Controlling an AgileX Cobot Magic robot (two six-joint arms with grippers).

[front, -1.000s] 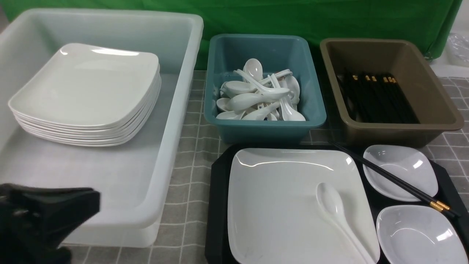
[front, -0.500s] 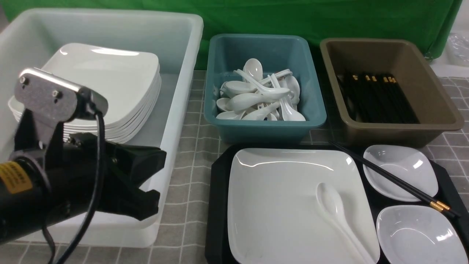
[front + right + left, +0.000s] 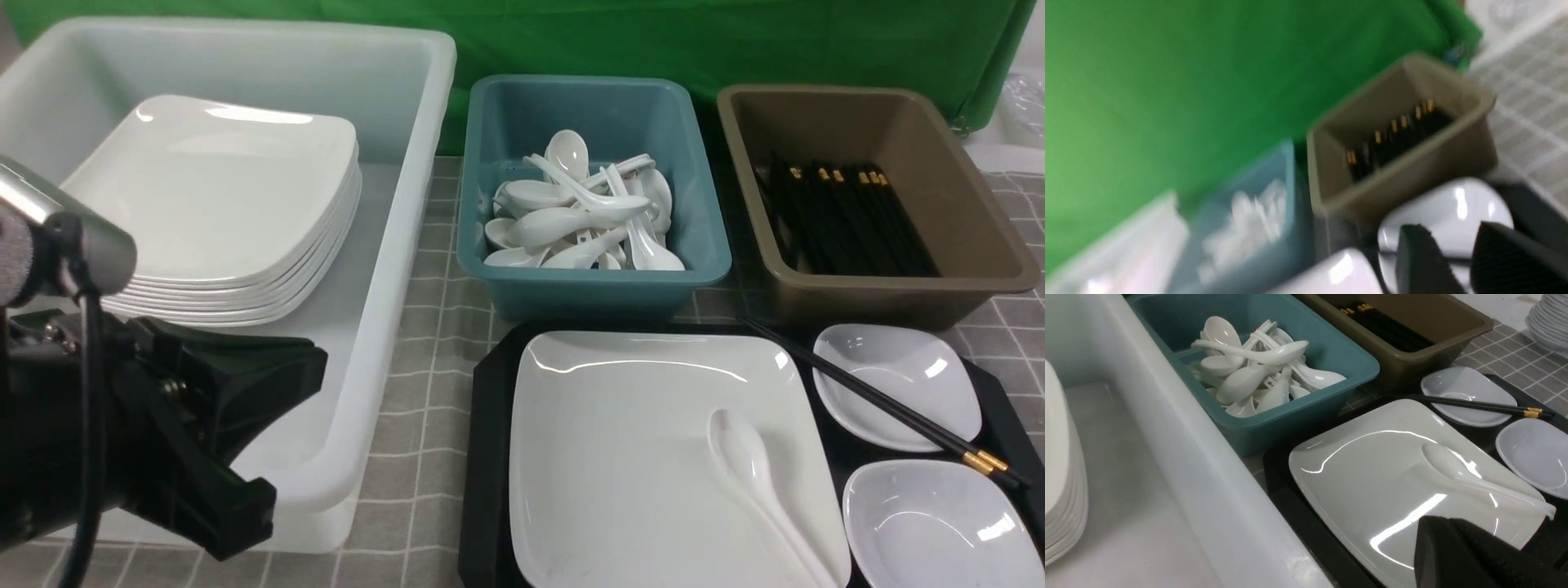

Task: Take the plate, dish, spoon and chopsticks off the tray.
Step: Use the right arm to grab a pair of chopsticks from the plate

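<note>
I see a white tub (image 3: 445,98) on the left holding a stack of plates (image 3: 220,196). Beside it is a teal tub (image 3: 588,282) heaped with spoons (image 3: 584,216), then a brown tub (image 3: 898,286) of chopsticks (image 3: 849,216). All sit on a grey checked surface (image 3: 424,327) before a green backdrop (image 3: 653,37).

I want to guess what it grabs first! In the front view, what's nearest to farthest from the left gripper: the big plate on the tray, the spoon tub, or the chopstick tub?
1. Big plate, on the tray, right of the left gripper.
2. Spoon tub, middle, behind the plate.
3. Chopstick tub, far right, at the back.
</note>
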